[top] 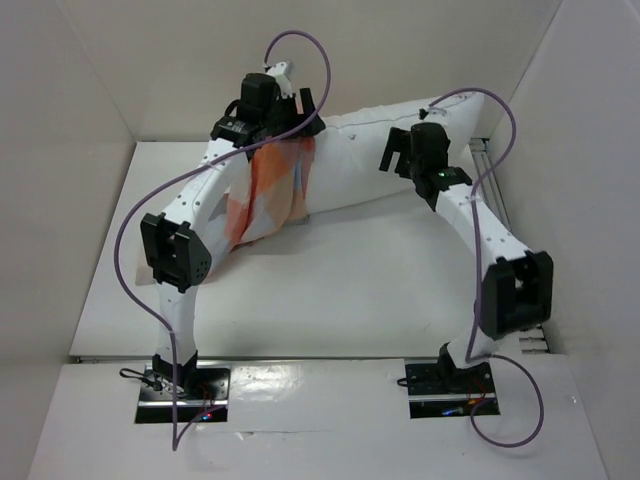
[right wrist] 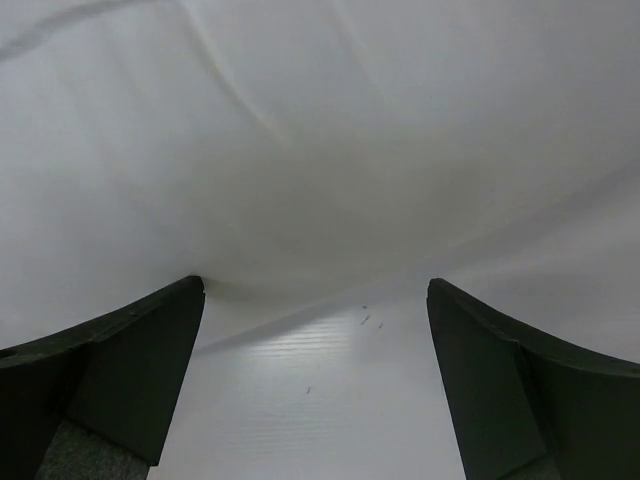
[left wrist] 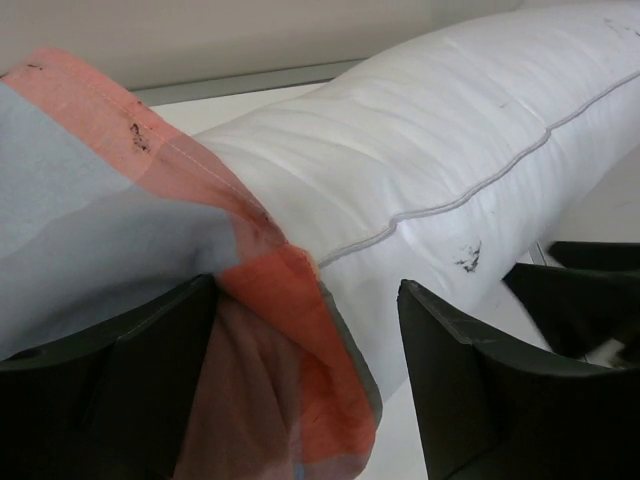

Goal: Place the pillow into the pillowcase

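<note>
The left end of the pillow (top: 370, 165) is hidden inside the checked pillowcase (top: 268, 195), which is itself partly covered by the left arm. The pillow is laid across the far side of the table (top: 350, 290), its long axis running left to right. The left gripper (left wrist: 308, 290) is spread wide about the case's hem. The right gripper (right wrist: 315, 285) is also spread wide, close by the bare white side; whether they touch cannot be told.

The pillow (left wrist: 450, 150) is plain white, with a pale grey piped seam and a few small dark specks just ahead of the left gripper (left wrist: 305, 290), whose fingers (left wrist: 470, 390) are dark grey-black. The pillowcase (left wrist: 100, 220), draped over and between those fingers, shows large orange and light blue checks, brownish-tan lower down. The cables (top: 300, 42) are purple.
</note>
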{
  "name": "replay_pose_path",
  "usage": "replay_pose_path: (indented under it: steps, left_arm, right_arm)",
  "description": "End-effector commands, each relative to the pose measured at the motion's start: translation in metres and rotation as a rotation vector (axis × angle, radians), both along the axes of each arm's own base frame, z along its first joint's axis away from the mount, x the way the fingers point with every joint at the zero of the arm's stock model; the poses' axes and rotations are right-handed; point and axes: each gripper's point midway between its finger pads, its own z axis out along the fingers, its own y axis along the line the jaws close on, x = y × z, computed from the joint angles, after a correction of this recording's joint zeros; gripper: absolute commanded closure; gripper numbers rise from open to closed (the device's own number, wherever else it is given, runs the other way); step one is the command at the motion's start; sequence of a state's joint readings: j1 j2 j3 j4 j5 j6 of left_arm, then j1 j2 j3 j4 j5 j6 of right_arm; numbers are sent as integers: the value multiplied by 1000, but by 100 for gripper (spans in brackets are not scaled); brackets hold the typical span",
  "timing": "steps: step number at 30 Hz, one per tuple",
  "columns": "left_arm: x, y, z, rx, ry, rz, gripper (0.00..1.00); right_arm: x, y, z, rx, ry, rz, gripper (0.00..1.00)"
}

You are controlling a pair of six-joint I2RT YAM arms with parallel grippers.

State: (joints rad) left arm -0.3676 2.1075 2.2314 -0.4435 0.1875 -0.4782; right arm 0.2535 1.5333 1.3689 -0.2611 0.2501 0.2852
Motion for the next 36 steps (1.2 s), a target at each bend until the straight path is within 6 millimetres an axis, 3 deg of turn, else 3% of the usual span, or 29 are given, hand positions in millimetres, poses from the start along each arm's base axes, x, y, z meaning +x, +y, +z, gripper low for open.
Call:
replay_pose_path:
  steps: [1,2,3,4,5,6,7,9,10,11,12,13,15,16,19,20,21,23,26,29,32,33,34,35,36]
  left_arm:
    - [-1,-6,-6,-11,18,-20,14]
    - [0,-7,-12,-8,26,-20,15]
    - [0,-7,-12,-8,26,-20,21]
    - [3,-2,-12,-8,26,-10,25]
    - [2,-3,-12,-4,22,-24,30]
    - [1,-3,-16,-1,31,-24,45]
    - [0,-4,-16,-4,32,-33,55]
    - [0,-3,-21,9,35,-37,83]
    - [-2,-2,-24,14,50,-37,100]
    - [-4,-2,-27,20,67,-37,100]
    - [-6,-1,-21,17,57,-37,100]
    - [-10,2,-16,25,47,-33,100]
    - [-16,5,-18,28,54,-33,100]
    - [-22,7,-6,22,37,-32,100]
    - [-32,11,7,16,19,-32,100]
    - [-35,12,10,21,11,-36,100]
    - [-43,15,25,14,-9,-36,100]
    - [-55,15,35,13,-12,-45,100]
    - [-83,9,64,15,-51,-90,100]
    - [-111,-4,76,17,-39,-157,100]
    - [-104,-13,60,34,22,-192,100]
    - [-96,-16,53,48,20,-198,92]
    - [-87,-17,56,53,-2,-190,73]
    - [-70,-23,31,79,30,-187,55]
    - [-62,-25,26,84,31,-179,48]
  right_arm:
    - [32,-3,-32,53,36,-9,0]
    - [41,-5,-38,60,28,-10,4]
    - [52,0,-36,69,7,2,19]
    - [63,2,-53,68,13,2,32]
    - [71,1,-52,65,-4,-11,52]
    - [75,2,-54,67,-11,-11,72]
    - [78,2,-48,64,-41,-7,100]
    - [69,-2,-54,33,-46,-22,100]
    - [62,2,-23,36,-136,-19,100]
    - [54,-2,-15,30,-161,-24,100]
    - [41,-3,-23,21,-151,-34,100]
    - [27,-2,2,34,-201,-25,100]
    - [7,0,4,25,-208,-16,100]
    - [-8,-6,23,31,-240,-26,100]
    - [-35,3,38,32,-247,-3,100]
    - [-49,4,53,44,-279,8,100]
    - [-58,8,59,43,-285,11,100]
    - [-76,8,73,44,-289,20,100]
    - [-95,14,83,67,-275,51,100]
    - [-115,14,90,90,-253,64,100]
    - [-112,7,98,79,-260,25,100]
    - [-102,9,82,58,-217,14,100]
    - [-95,12,78,45,-209,17,100]
    - [-87,12,70,22,-195,6,100]
    - [-69,18,51,-4,-162,2,100]
